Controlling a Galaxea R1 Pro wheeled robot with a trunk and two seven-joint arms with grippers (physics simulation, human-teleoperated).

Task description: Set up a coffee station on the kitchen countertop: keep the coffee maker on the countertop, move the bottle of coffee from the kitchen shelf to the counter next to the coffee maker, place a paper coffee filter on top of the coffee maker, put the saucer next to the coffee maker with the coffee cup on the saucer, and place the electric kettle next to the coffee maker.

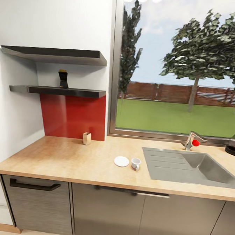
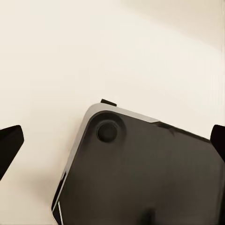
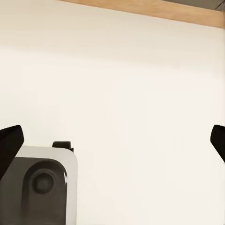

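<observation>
Near-black bottle of coffee (image 1: 63, 79) w/ the gold-yellow cap is sitting upright on the lower dark shelf (image 1: 58, 91), up on the wall above the kitchen countertop (image 1: 72, 160). So it's on the shelf, not on the counter.

Using the steel sink (image 1: 191, 167) as the landmark: the coffee cup (image 1: 136, 163) is just beside the sink's near-left corner, on the beige wood-grain top, and the saucer (image 1: 121, 161) is right next to the cup on the side away from the sink. Cup is on the counter, not on the saucer, tho the two are abt touching. Electric kettle (image 1: 234, 144) is behind the sink's far-right end, cut off by the picture edge. Faucet (image 1: 191, 140) w/ a red knob stands at the sink's back edge. A small tan holder (image 1: 87, 138) sits well left of the sink against the red backsplash (image 1: 73, 115). Big window (image 1: 180, 66) w/ trees and lawn behind the sink.

Left gripper (image 2: 112, 140) is spread wide, nothing between the fingertips, dark robot base (image 2: 145, 173) below it over pale floor. Right gripper (image 3: 112, 143) same deal: released, empty.
</observation>
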